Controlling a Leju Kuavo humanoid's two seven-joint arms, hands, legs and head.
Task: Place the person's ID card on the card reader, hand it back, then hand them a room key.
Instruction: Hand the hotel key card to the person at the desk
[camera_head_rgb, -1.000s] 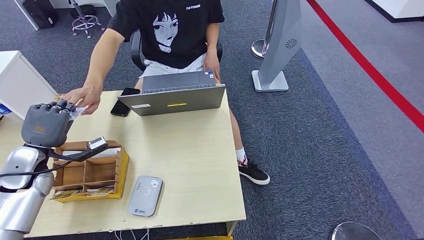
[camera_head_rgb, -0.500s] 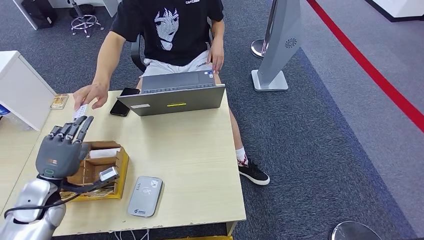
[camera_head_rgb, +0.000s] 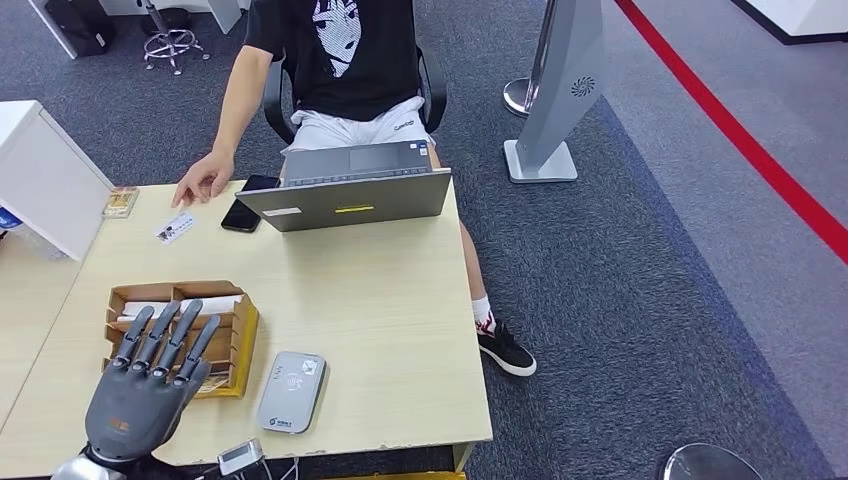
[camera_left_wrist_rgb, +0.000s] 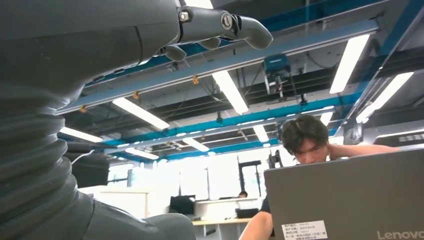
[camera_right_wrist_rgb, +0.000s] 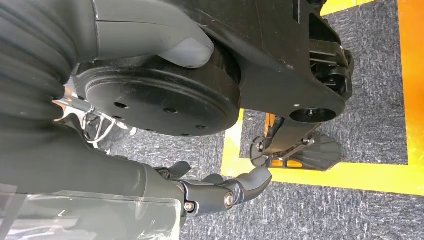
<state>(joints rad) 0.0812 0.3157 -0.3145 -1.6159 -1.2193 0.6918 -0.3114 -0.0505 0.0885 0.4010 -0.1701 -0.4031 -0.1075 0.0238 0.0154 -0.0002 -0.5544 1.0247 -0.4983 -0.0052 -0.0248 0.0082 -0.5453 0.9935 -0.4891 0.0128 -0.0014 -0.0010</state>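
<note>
Fingers (camera_head_rgb: 165, 335) of your robot's left hand (camera_head_rgb: 140, 395) are spread wide and straight, holding nothing, with the hand raised at the near left corner of the table (camera_head_rgb: 380, 300). Its fingertips overlap the far half of the cardboard organizer (camera_head_rgb: 225, 325) in the head view. You can see the ID card (camera_head_rgb: 174, 228) lying flat on the tabletop near the far left edge, well apart from that hand. The person's hand (camera_head_rgb: 203, 183) hovers just beyond the card, close to it; whether it touches the card you cannot tell. A black phone (camera_head_rgb: 243, 213) lies just beside the card's right, next to the grey laptop (camera_head_rgb: 345, 195), whose lid faces you. The grey card reader (camera_head_rgb: 291, 391) sits at the near edge, right beside the organizer and near the left hand, with nothing on it.

Your right hand (camera_right_wrist_rgb: 220, 192) appears in the right wrist view, hanging over grey carpet (camera_right_wrist_rgb: 350, 95) with yellow floor tape (camera_right_wrist_rgb: 330, 175). Its fingers are open with nothing in them.

From the left wrist view you look up past the hand at the laptop lid and the person behind it.
</note>
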